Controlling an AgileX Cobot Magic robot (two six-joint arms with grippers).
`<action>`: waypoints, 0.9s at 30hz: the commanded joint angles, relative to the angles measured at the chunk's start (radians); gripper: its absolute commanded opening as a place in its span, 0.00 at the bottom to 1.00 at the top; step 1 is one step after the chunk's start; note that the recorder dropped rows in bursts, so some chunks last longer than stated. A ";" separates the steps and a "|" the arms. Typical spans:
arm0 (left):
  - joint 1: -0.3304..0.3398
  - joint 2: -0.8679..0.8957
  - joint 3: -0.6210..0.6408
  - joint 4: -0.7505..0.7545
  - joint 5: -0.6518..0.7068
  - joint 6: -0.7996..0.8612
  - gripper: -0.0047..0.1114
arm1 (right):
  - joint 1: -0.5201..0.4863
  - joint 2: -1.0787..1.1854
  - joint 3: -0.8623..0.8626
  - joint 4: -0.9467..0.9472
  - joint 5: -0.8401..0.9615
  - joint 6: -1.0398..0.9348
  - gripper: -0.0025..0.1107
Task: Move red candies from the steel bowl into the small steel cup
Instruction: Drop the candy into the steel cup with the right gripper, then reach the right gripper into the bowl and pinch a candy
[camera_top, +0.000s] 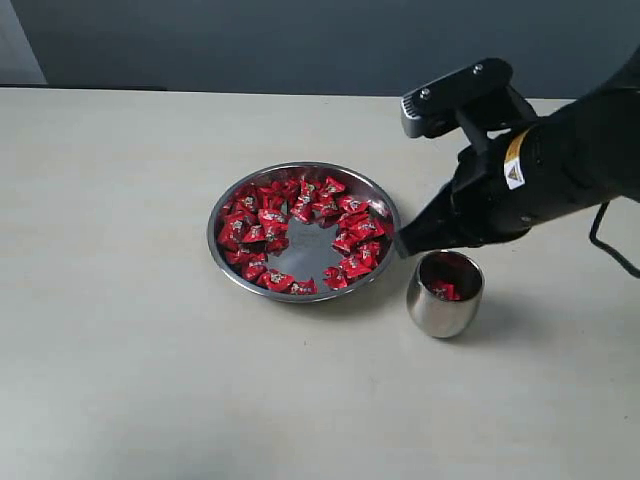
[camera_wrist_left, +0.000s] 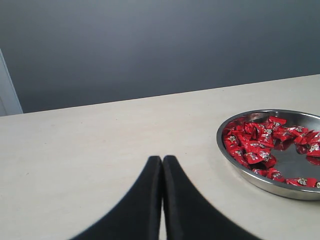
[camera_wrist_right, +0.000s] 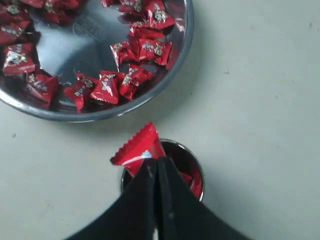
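The steel bowl sits mid-table with several red candies ringed round its bare centre. Right of it stands the small steel cup with red candies inside. My right gripper hangs between bowl and cup, just above the cup's rim. In the right wrist view this gripper is shut on one red candy, which sticks out over the cup's edge next to the bowl. My left gripper is shut and empty over bare table, apart from the bowl.
The pale tabletop runs back to a dark grey wall. The right arm's black body and its cable fill the right side above the table.
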 joint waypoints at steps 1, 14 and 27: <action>0.001 -0.005 0.005 -0.001 -0.005 -0.001 0.06 | -0.004 0.004 0.037 -0.028 -0.011 0.056 0.02; 0.001 -0.005 0.005 -0.001 -0.005 -0.001 0.06 | -0.004 0.072 0.058 -0.046 0.015 0.057 0.25; 0.001 -0.005 0.005 -0.001 -0.005 -0.001 0.06 | -0.002 0.075 -0.091 -0.007 -0.232 0.055 0.34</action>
